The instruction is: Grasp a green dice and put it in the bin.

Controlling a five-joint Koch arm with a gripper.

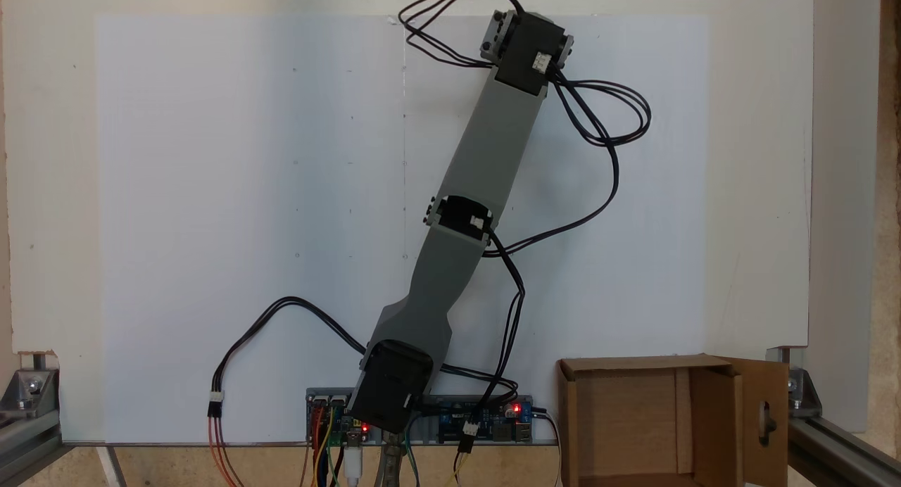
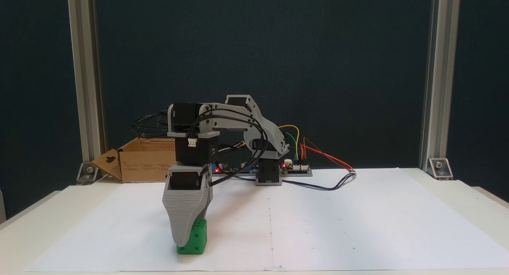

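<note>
The green dice (image 2: 195, 237) is seen at lower left of a fixed view, on the white paper (image 2: 318, 219), with the gripper (image 2: 182, 240) lowered over it. Jaw state cannot be told (only one finger shows). The dice is judged light, rigid, slick; opposite flat faces are advised for grasping.

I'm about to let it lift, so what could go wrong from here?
The tool is down over the green dice, but its grip is hidden, so the dice may slip out on lifting. The bin sits behind the arm near its base; loose black cables could snag during the swing.
</note>
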